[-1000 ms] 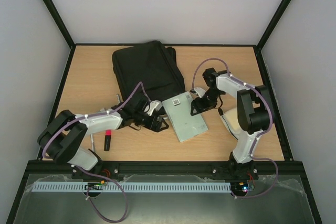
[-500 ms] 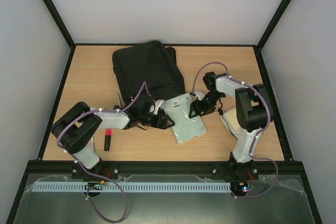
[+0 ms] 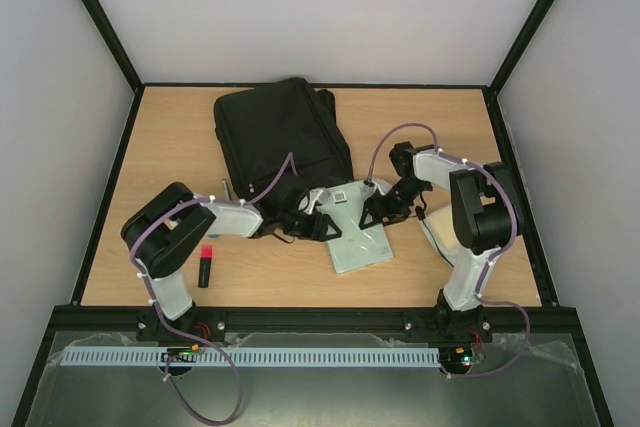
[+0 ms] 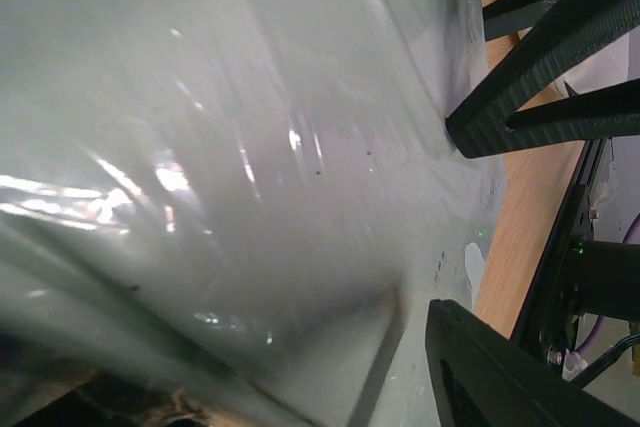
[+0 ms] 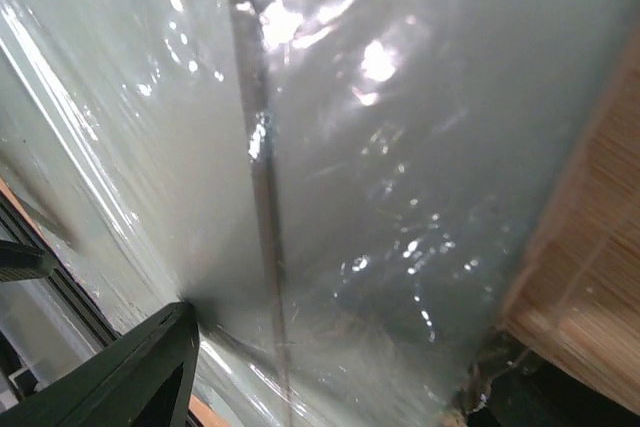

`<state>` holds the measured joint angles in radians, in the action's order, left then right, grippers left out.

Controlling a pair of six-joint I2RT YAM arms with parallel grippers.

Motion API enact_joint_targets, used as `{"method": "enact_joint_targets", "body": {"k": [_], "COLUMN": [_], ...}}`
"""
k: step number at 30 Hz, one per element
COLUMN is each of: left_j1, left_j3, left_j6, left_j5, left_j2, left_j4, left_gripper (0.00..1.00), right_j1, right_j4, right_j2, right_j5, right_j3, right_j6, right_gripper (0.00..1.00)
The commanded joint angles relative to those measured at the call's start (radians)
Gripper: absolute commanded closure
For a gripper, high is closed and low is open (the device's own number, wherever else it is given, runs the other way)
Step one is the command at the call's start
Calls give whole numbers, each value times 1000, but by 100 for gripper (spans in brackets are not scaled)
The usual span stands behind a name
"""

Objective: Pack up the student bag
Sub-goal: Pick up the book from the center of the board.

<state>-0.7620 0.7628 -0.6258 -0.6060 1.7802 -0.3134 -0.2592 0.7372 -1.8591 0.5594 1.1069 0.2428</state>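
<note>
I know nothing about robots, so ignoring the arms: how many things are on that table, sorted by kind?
Black backpack: 1
Plastic-wrapped pale book: 1
Red-and-black marker: 1
Thin silvery stick, perhaps a pen: 1
Cream flat item, partly hidden: 1
Total: 5

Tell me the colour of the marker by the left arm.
The marker is red and black, clearest in the top external view.
</note>
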Motion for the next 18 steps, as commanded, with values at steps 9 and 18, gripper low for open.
{"method": "enact_joint_targets", "body": {"k": [9,18], "left_j1": [63,79], "left_j3": [157,259], "left_j6": [73,64], "left_j5": [-171,-288], "left_j2": [-79,-56], "left_j4": [2,12], "left_gripper": [59,48], "right_j1": [-14,-13], "right_j4": [61,26], "right_j2": [59,108], "right_j5": [12,15], "right_j3": [-32,-45], "right_j6": [17,-7], "right_gripper": [35,35]}}
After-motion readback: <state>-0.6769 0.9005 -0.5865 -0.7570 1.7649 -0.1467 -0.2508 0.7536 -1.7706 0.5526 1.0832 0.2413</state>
